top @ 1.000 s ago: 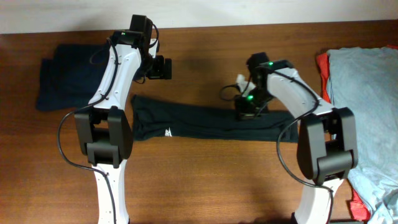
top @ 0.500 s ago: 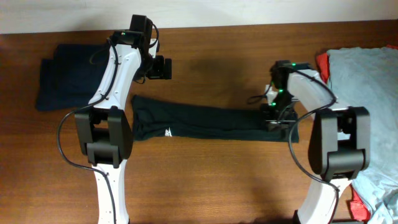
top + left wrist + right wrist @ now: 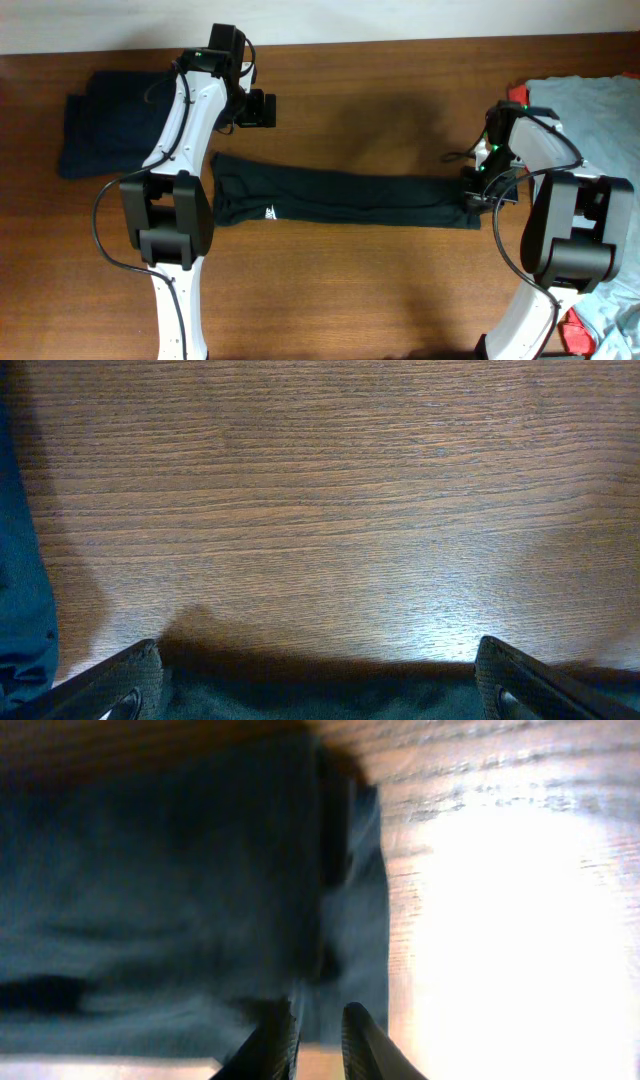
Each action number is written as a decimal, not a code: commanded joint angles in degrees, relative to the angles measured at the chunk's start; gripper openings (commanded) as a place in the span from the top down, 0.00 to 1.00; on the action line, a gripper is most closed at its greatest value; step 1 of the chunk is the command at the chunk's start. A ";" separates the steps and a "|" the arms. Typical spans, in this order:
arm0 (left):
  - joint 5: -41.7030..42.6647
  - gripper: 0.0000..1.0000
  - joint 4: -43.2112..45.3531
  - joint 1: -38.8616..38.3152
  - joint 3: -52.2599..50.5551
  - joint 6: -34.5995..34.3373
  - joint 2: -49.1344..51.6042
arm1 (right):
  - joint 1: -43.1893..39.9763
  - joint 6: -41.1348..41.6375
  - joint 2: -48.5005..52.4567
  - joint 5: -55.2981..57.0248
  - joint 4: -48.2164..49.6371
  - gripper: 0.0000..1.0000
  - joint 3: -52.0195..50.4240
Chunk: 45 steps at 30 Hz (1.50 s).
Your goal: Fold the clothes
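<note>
Black short-sleeved fabric T-shirt [image 3: 340, 200] lay stretched left-to-right on wooden counter [image 3: 380, 290] | right tool [image 3: 318, 1025] part open over its right end | left tool [image 3: 262, 108] spread apart, empty, beyond it.

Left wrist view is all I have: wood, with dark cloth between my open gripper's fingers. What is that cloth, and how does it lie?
Observer: It's the black T-shirt, folded into a long band running left to right across the table.
Operator: Where is the right gripper?
Observer: The right gripper is at the band's right end, fingers close together. I cannot tell whether it pinches the cloth.
Operator: Anything more to fold?
Observer: A light grey-blue garment lies over a red garment at the table's right edge.
</note>
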 commanded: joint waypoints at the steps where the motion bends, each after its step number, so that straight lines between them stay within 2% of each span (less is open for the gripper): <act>1: 0.61 0.01 0.11 -0.11 0.52 0.15 0.44 | -0.20 0.68 -0.98 0.96 2.91 0.78 -4.04; 8: 0.61 0.01 0.11 -0.11 0.52 0.15 0.46 | -0.48 0.68 -1.49 1.14 4.92 0.82 -3.69; 15: 0.61 0.00 0.11 -0.11 0.52 0.15 0.44 | -0.63 0.70 -5.49 1.14 1.95 0.80 1.46; 23: 0.61 0.01 0.11 -0.11 0.52 0.15 0.46 | -2.95 0.90 -6.21 -0.74 4.61 0.64 1.07; 26: 0.61 0.01 0.11 -0.11 0.52 0.13 0.46 | -3.26 0.85 -6.21 -5.07 8.24 0.47 0.04; 27: 0.61 0.01 0.11 -0.11 0.52 0.15 0.46 | -3.23 0.85 -6.21 -6.03 9.11 0.44 -0.44; 32: 0.61 0.01 0.11 -0.11 0.52 0.15 0.46 | -2.95 0.85 -6.21 -6.88 13.07 0.38 -4.50; 34: 0.61 0.01 0.11 -0.11 0.52 0.15 0.46 | -2.95 0.70 -6.21 -6.71 15.19 0.27 -6.62; 36: 0.61 0.01 0.11 -0.11 0.52 0.15 0.46 | -2.95 0.66 -6.21 -6.67 18.97 0.20 -10.10; 40: 0.61 0.00 0.11 -0.11 0.52 0.15 0.46 | -2.95 0.68 -6.19 -7.15 24.28 0.20 -15.63; 45: 0.61 0.01 0.11 -0.11 0.52 0.15 0.46 | -2.97 0.68 -6.21 -8.04 24.46 0.38 -16.98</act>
